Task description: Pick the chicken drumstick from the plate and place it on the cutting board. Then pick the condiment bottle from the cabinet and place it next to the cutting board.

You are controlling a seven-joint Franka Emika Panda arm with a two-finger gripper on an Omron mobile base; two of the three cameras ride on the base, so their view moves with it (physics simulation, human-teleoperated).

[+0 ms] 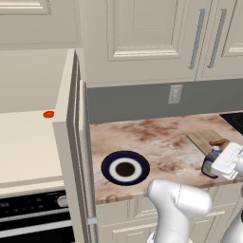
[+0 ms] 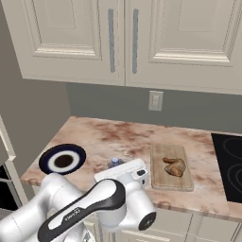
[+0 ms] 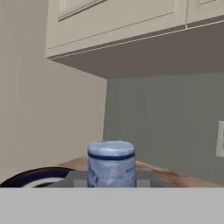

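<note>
The dark blue condiment bottle (image 1: pixel 209 165) with its blue-grey cap (image 3: pixel 111 162) stands upright between my gripper's (image 1: pixel 216 166) fingers, which are shut on it. It is low at the marbled countertop, just in front of and left of the cutting board (image 2: pixel 160 177). I cannot tell whether its base touches the counter. The chicken drumstick (image 2: pixel 175 166) lies on the board. Left of the bottle sits the navy-rimmed plate (image 2: pixel 47 158), with nothing on it. The cabinet's door (image 1: pixel 76 142) stands open at the left.
A small red disc (image 1: pixel 48 114) lies on the cabinet's cream shelf. A black cooktop (image 2: pixel 229 163) borders the board on the right. Wall cabinets (image 2: pixel 123 38) hang above, with an outlet (image 2: pixel 155 100) on the grey backsplash. An oven front (image 1: pixel 28 213) is at lower left.
</note>
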